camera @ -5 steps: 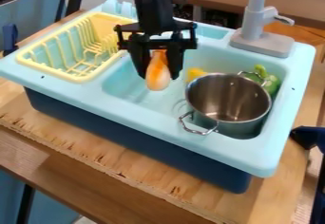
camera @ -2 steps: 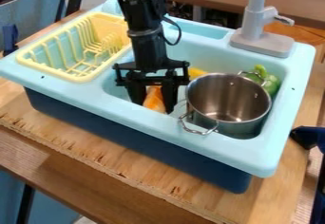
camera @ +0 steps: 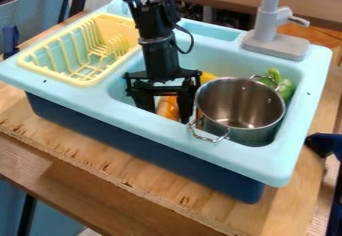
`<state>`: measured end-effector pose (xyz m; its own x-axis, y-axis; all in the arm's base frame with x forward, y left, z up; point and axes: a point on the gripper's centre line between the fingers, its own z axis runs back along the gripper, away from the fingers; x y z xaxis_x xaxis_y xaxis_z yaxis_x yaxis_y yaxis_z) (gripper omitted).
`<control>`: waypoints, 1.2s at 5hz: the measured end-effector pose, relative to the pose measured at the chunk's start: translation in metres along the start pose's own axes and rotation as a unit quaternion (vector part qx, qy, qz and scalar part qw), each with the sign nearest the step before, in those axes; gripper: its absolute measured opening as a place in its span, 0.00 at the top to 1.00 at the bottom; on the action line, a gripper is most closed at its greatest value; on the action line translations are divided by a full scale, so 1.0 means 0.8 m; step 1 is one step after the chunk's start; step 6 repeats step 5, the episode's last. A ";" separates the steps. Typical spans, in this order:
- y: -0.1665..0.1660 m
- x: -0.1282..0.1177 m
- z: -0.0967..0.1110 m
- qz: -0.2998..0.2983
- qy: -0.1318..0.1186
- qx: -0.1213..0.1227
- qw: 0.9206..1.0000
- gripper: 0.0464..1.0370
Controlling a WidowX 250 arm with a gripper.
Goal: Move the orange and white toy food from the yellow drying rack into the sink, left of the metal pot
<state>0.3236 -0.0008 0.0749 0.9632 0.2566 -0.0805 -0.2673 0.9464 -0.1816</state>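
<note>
The gripper [camera: 166, 113] hangs low in the left part of the sink basin [camera: 121, 87], near its front wall, with its fingers open around an orange, rounded, elongated object [camera: 168, 108]. The object is low in the basin between the fingers, partly hidden by them; whether either finger touches it I cannot tell. Just right of the gripper stands a metal pot [camera: 240, 105] with two handles. A yellow thing [camera: 208, 77] shows behind the pot's left side, and a green pepper [camera: 286, 87] behind its right side.
A yellow dish rack [camera: 81, 83] is set into the left side of the light-blue sink unit. The grey faucet [camera: 275, 45] rises at the back right edge. The pot's front handle [camera: 208, 139] reaches toward the front rim. The unit stands on a wooden board [camera: 133, 172].
The gripper has come down into the basin with the orange object, then shifted slightly right. Its fingers have spread apart, and the object is lower than before.
</note>
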 end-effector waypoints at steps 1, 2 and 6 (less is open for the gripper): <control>-0.008 0.002 0.025 -0.017 -0.002 0.048 0.999 0.04; -0.033 -0.002 0.086 -0.049 -0.041 0.099 0.993 0.04; -0.039 -0.083 0.197 -0.129 -0.021 0.131 0.983 0.04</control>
